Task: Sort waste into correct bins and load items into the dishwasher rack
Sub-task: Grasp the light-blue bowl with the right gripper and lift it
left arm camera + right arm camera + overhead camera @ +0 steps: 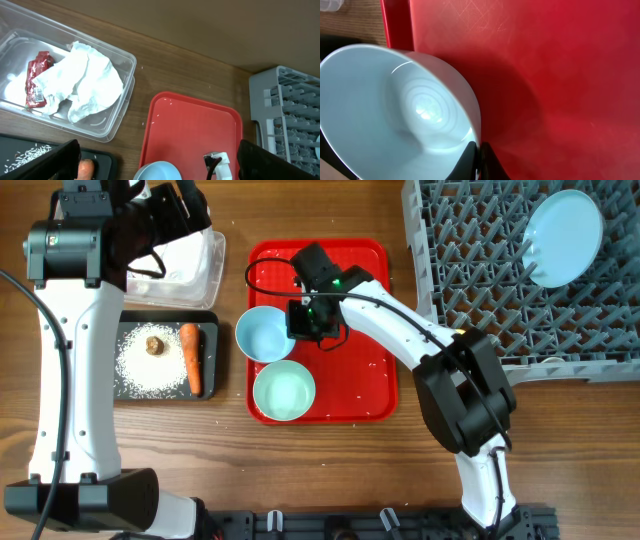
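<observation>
**Ana:** What do you see from above?

**Ben:** Your right gripper (298,320) is down on the red tray (360,390), right at the edge of the blue bowl (262,335). The green bowl (284,390) sits just beside it. The plate (563,237) stands in the rack (480,300). The carrot (190,358), nut (154,345) and rice (135,375) lie in the black tray (208,340).

**Ana:** And your left camera?

**Ben:** Your left gripper (162,162) has its fingers (55,162) wide apart and holds nothing. It hangs above the worktop (200,65), near the clear tub (127,62) with crumpled paper (90,80) inside.

**Ana:** And the right camera?

**Ben:** There the two fingers (467,161) are pinched tight on the blue bowl's rim. The bowl is down by the tray's edge.

**Ana:** So which step is it?

**Ben:** I think you are on the dishes now, with the blue bowl in hand. Next you should lift it clear of the green bowl. Then carry it to the rack and set it between the pegs, away from the plate. Go slow, because a thin rim could slip.
</observation>
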Controlling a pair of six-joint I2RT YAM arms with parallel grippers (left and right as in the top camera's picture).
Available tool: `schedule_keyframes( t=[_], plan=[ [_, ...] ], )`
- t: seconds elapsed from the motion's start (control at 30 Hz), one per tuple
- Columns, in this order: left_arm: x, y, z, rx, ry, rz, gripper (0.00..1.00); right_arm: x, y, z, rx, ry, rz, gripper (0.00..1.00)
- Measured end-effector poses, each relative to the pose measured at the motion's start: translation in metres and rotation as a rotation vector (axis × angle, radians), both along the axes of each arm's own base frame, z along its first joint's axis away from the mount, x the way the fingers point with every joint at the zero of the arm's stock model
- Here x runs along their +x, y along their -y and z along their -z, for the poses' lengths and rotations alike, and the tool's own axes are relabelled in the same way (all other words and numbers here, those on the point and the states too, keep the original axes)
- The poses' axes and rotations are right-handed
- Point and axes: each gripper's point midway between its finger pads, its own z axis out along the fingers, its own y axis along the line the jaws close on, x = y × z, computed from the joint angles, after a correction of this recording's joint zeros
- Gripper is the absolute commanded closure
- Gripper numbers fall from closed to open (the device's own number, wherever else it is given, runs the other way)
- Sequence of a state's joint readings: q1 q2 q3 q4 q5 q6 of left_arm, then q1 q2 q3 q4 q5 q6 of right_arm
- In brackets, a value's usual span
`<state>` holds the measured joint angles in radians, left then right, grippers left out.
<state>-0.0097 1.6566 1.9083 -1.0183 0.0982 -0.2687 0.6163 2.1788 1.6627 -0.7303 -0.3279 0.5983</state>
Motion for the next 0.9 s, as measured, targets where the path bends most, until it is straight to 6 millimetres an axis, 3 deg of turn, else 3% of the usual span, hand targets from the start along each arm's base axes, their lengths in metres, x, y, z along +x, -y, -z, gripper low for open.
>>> schedule_keyframes(
  t=[0.2,0.37,0.43,0.47,0.53,0.57,0.67,0.9],
  plan=[
    [0.0,0.0,0.0,0.0,0.0,0.0,0.0,0.014,0.007,-0.002,0.015,0.021,0.032,0.94],
    [0.0,0.0,0.0,0.0,0.0,0.0,0.0,0.027,0.006,-0.006,0.034,0.056,0.071,0.72],
    [0.0,0.0,0.0,0.0,0.0,0.0,0.0,0.027,0.003,-0.007,0.04,0.062,0.072,0.71],
    [0.0,0.0,0.0,0.0,0.0,0.0,0.0,0.027,0.001,-0.006,0.04,0.063,0.073,0.73],
    [0.0,0.0,0.0,0.0,0.0,0.0,0.0,0.027,-0.005,-0.004,0.046,0.073,0.065,0.85],
    [0.0,0.0,0.0,0.0,0.0,0.0,0.0,0.026,-0.007,-0.003,0.046,0.074,0.061,0.96],
    [0.0,0.0,0.0,0.0,0.0,0.0,0.0,0.02,-0.011,0.008,0.034,0.051,0.064,0.96],
    [0.0,0.0,0.0,0.0,0.0,0.0,0.0,0.027,-0.007,0.008,0.039,0.054,0.084,0.96]
  ],
)
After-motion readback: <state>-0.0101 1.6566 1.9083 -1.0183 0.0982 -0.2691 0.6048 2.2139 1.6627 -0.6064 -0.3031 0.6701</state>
